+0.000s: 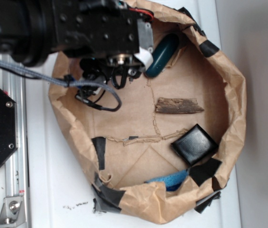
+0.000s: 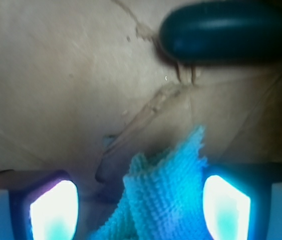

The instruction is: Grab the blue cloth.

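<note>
Straddling the blue cloth at the wrist frame's bottom centre, your gripper stands wide, right pad touching it, dark teal oval upper right.

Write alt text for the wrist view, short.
The gripper, jaws open, straddles a pale blue-green ribbed cloth that rises between its two glowing fingertips. Brown paper lies beneath, and a dark teal oval object sits beyond, at the top right.

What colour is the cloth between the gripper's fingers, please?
Pale aqua blue, ribbed; the cloth shows best in the wrist view.
</note>
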`<state>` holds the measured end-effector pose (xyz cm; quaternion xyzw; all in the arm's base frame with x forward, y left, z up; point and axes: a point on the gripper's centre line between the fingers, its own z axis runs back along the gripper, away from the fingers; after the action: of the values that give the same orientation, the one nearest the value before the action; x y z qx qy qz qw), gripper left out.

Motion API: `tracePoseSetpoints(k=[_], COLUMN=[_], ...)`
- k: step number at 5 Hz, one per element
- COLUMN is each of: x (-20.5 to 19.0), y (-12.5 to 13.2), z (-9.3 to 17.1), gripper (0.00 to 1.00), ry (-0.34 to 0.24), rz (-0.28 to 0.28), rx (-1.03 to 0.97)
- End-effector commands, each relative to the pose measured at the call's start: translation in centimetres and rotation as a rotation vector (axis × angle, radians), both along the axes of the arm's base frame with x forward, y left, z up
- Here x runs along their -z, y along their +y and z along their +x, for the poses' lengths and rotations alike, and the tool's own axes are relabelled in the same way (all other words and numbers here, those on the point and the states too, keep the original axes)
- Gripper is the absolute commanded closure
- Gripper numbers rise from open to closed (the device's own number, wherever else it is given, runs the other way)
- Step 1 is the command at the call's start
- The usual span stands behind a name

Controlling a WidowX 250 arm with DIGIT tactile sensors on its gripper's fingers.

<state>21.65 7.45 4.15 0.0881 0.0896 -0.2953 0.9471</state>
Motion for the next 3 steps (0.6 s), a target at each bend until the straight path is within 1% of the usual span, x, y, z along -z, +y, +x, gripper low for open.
tracePoseSetpoints(k=[1,2,3], x=[2.11,2.89,2.30], y=[0.04,0.39,0.82], z=[0.75,0.72,0.72], gripper=[0.00,0.08,1.00], ry=[0.005,0.015,-0.013], rz=[0.078,0.083,0.076], rx=[0.015,0.001,-0.020])
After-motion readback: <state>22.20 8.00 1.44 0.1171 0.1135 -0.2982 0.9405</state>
